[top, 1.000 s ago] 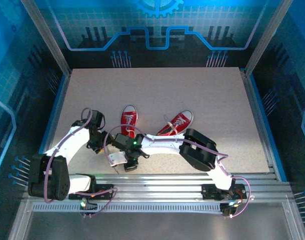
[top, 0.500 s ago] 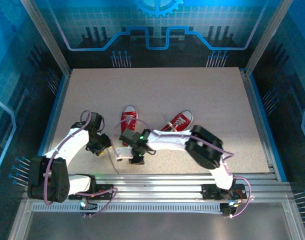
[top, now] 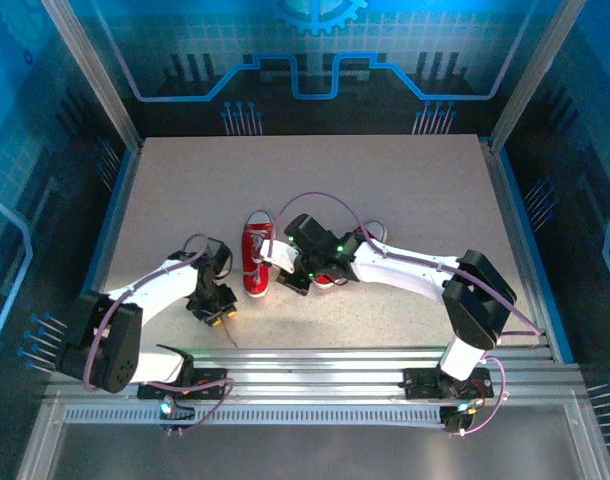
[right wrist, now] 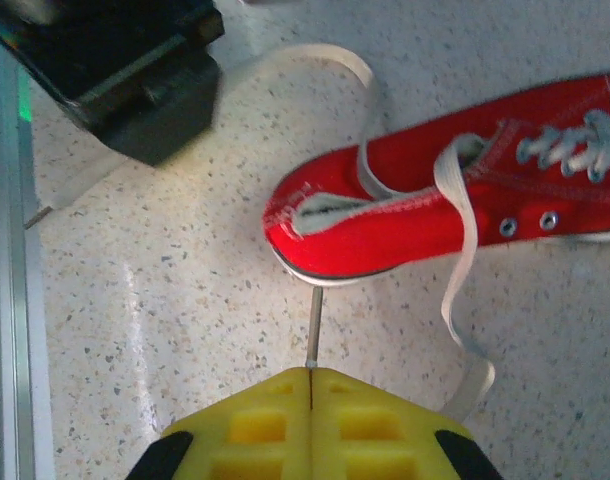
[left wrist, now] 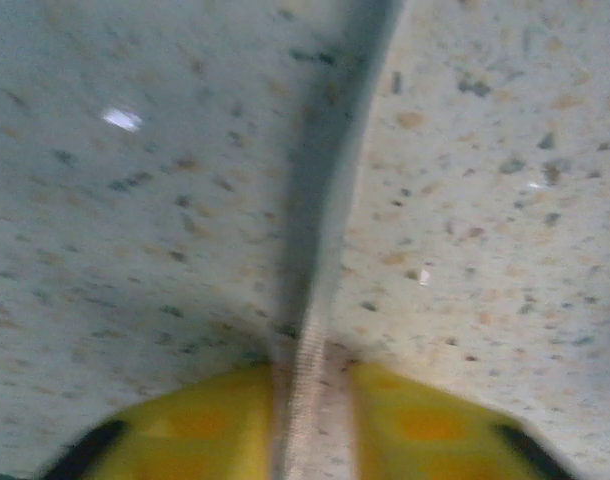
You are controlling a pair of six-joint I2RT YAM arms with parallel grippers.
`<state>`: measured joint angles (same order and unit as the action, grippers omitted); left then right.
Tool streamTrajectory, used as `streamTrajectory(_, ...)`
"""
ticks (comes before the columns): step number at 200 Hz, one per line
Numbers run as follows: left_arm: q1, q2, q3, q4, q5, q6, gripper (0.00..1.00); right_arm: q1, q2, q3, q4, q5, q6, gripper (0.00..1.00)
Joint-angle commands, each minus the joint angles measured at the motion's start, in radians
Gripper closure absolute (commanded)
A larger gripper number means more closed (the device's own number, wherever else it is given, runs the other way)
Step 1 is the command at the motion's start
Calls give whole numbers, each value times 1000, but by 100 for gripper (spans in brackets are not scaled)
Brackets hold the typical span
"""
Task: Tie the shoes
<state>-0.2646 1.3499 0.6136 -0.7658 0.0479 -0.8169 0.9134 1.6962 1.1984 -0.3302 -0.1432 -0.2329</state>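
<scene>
Two red shoes lie mid-table: the left shoe [top: 256, 255] points away from me, and the right shoe [top: 369, 236] is partly under my right arm. In the right wrist view the left shoe [right wrist: 435, 200] shows its heel, with white laces [right wrist: 463, 240] trailing over its side. My right gripper [right wrist: 311, 372] [top: 288, 282] sits just right of that heel, shut on a lace tip [right wrist: 313, 330]. My left gripper [top: 217, 314] [left wrist: 307, 420] hovers low over the table near-left of the heel. Its yellow fingers [left wrist: 185, 425] stand narrowly apart with a lace [left wrist: 303, 390] lying between them.
The speckled table [top: 385, 180] stretches beyond the shoes. A metal rail [top: 325, 362] runs along the near edge, close behind my left gripper. The left arm's black wrist [right wrist: 125, 80] is close to the heel in the right wrist view.
My right arm swung from the near edge up beside the left shoe's heel and its jaws shut. My left gripper shifted toward the near edge and its jaws narrowed around the lace.
</scene>
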Motion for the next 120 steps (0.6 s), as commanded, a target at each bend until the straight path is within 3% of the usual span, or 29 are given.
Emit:
streamTrajectory(1, -30, 42, -46, 91, 43, -9, 100, -41, -50, -8, 34, -25, 79, 100)
streamTrajectory(26, -29, -68, 49, -25, -14, 26, 100, -96, -76, 9, 32, -24, 125, 100)
streamTrajectory(73, -41, -110, 482, -257, -24, 137, 100, -182, -131, 125, 23, -24, 164, 100)
streamTrajectory(120, -247, -21, 712, -162, -37, 113, 100, -250, -52, 418, -22, -55, 190, 100)
